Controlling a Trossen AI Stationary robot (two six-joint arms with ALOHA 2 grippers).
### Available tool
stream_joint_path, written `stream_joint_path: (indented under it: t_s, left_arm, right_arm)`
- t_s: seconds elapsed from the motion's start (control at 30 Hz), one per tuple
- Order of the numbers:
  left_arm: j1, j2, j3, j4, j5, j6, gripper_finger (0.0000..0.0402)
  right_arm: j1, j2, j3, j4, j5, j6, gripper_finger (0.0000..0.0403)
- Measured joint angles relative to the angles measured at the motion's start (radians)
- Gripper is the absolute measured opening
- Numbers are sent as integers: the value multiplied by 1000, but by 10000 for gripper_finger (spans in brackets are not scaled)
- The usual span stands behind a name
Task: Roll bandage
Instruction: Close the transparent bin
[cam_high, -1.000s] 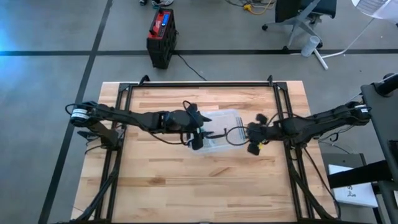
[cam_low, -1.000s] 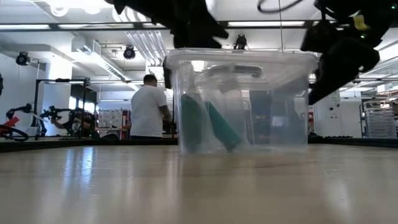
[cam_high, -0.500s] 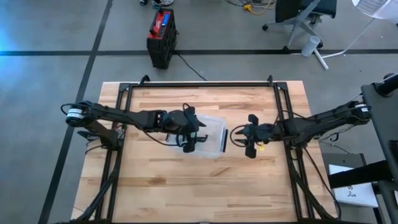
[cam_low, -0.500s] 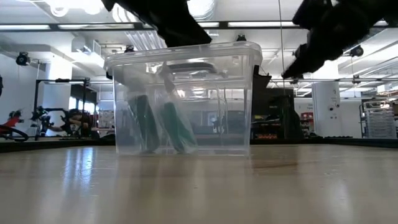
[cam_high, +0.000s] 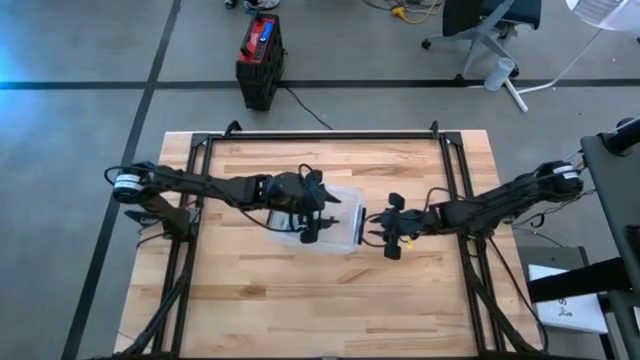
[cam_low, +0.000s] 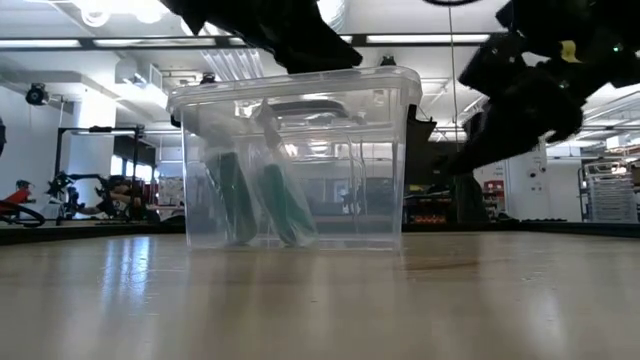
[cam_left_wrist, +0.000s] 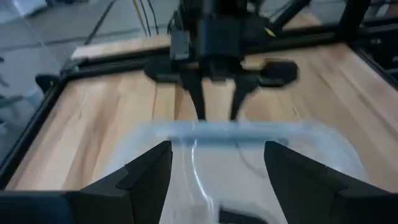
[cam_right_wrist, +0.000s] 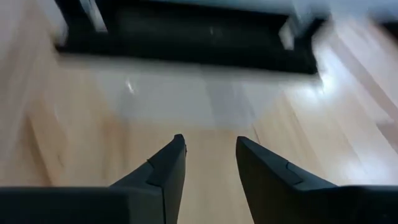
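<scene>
Across the wooden table (cam_high: 250, 300), the clear plastic lidded bin (cam_high: 335, 215) has slid leftward as the left gripper (cam_high: 312, 225), fingers apart, hangs above it and the right gripper (cam_high: 372, 228), fingers slightly parted on nothing, closes in, so no bandage is out yet.

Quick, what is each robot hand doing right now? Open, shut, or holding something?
Left end effector: open, above the clear plastic box, holding nothing.
Right end effector: open with a narrow gap, empty, beside the box.
</scene>
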Motion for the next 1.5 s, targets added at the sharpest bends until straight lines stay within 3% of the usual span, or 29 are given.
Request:
stream_joint_path:
  t_s: [0.2,0.9,1.5]
  left_arm:
    - [9,66,0,42,22,5,246]
    - [23,103,-13,-61,78,-57,255]
    - [27,152,-15,28,95,-65,245]
  right_arm:
    - [0,129,55,181,-1,-20,131]
    - [28,64,206,0,-4,-22,148]
    - [-5,84,300,-67,-12,79,151]
